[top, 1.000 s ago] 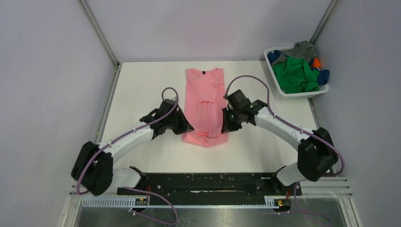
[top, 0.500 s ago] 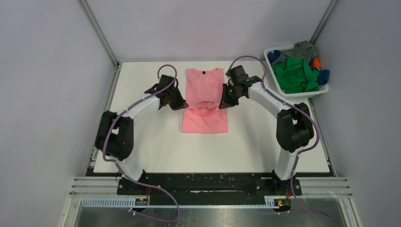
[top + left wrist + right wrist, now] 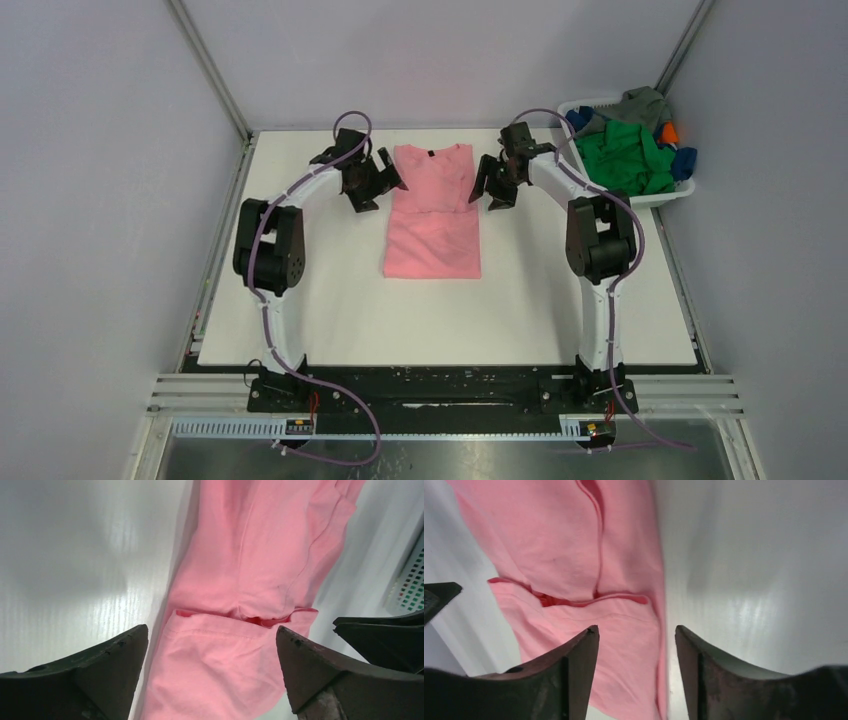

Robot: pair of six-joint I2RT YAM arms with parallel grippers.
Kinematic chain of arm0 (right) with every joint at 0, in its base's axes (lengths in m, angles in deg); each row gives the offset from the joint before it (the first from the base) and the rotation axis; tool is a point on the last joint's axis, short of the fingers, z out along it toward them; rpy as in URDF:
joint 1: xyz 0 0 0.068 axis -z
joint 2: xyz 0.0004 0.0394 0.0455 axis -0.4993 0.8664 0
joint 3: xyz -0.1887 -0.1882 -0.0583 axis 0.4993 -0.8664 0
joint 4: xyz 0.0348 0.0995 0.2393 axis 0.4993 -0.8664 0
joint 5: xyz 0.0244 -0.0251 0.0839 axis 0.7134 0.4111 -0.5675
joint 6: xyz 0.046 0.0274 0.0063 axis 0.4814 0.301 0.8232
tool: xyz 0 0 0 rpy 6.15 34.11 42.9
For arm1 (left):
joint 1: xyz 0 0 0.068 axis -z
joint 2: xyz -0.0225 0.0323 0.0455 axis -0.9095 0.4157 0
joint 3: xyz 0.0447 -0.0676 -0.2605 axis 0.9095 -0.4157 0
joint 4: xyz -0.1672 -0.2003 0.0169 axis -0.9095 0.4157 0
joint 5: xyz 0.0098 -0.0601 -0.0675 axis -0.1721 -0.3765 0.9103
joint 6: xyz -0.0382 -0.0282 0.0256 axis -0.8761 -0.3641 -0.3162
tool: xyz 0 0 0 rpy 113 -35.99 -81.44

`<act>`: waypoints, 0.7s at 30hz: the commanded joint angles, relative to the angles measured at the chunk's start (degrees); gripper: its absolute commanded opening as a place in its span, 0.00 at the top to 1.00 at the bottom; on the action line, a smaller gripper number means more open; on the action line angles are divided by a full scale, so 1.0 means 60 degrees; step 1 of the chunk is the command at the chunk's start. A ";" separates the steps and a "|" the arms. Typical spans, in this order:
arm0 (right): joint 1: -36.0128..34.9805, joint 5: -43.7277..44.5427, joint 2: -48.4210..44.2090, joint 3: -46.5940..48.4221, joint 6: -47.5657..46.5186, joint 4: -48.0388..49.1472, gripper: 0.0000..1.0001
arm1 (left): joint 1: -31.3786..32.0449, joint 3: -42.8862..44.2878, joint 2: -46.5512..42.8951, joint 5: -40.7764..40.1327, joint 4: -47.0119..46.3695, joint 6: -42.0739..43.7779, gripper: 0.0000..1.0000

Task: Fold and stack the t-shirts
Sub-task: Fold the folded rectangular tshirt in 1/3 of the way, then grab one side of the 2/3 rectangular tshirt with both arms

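Now that the left gripper (image 3: 380,188) and right gripper (image 3: 490,192) have let go and hang spread wide, empty, you have the pink shirt (image 3: 432,225), its bottom third folded up, near the far edge of the counter (image 3: 330,300), that fold done.

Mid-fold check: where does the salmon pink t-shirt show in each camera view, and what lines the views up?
Top external: the salmon pink t-shirt lies flat in the centre, just above the middle.
Left wrist: it fills the centre, running to the upper right.
Right wrist: it fills the left and centre.
Shared landmark: the folded-over hem edge crossing the shirt.
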 commanded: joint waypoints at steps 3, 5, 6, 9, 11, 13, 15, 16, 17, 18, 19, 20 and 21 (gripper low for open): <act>0.0125 -0.0449 -0.2494 -0.2351 -0.0668 0.0688 0.04 | -0.0150 -0.1718 -0.1939 0.0592 -0.0170 0.0470 0.01; 0.0067 -0.0709 -0.3336 -0.3819 -0.0758 0.1091 0.01 | -0.0134 -0.3091 -0.2774 0.0714 -0.0461 0.0444 0.01; -0.0015 -0.0782 -0.3706 -0.4475 -0.0767 0.1180 0.01 | -0.0099 -0.3718 -0.3121 0.0753 -0.0497 0.0423 0.01; -0.0465 -0.0982 -0.4362 -0.6030 -0.0520 0.1547 0.01 | 0.0155 -0.5347 -0.4081 0.0612 -0.0579 0.0335 0.01; -0.0819 -0.1034 -0.4479 -0.6688 -0.0331 0.1869 0.01 | 0.0347 -0.6214 -0.4565 0.0489 -0.0825 0.0164 0.01; -0.1095 -0.1016 -0.4366 -0.7005 -0.0171 0.2178 0.03 | 0.0454 -0.6881 -0.4784 0.0468 -0.1261 -0.0087 0.03; -0.1192 -0.1004 -0.4106 -0.7024 -0.0034 0.2338 0.07 | 0.0522 -0.7204 -0.4646 0.0590 -0.1670 -0.0317 0.11; -0.1216 -0.0926 -0.3965 -0.6983 -0.0003 0.2391 0.10 | 0.0584 -0.7264 -0.4494 0.0589 -0.1866 -0.0365 0.15; -0.1232 -0.0801 -0.3849 -0.6929 0.0051 0.2419 0.12 | 0.0650 -0.7246 -0.4325 0.0561 -0.1912 -0.0400 0.18; -0.1236 -0.0747 -0.3728 -0.6871 0.0076 0.2425 0.17 | 0.0708 -0.7167 -0.4123 0.0598 -0.1936 -0.0395 0.23; -0.1236 -0.0720 -0.3645 -0.6819 0.0111 0.2434 0.22 | 0.0794 -0.7064 -0.3960 0.0614 -0.1929 -0.0402 0.31; -0.1236 -0.0741 -0.3591 -0.6809 0.0142 0.2427 0.27 | 0.0862 -0.7041 -0.3841 0.0676 -0.1938 -0.0408 0.40; -0.1244 -0.0786 -0.3549 -0.6828 0.0170 0.2435 0.32 | 0.0936 -0.7057 -0.3784 0.0695 -0.1941 -0.0409 0.47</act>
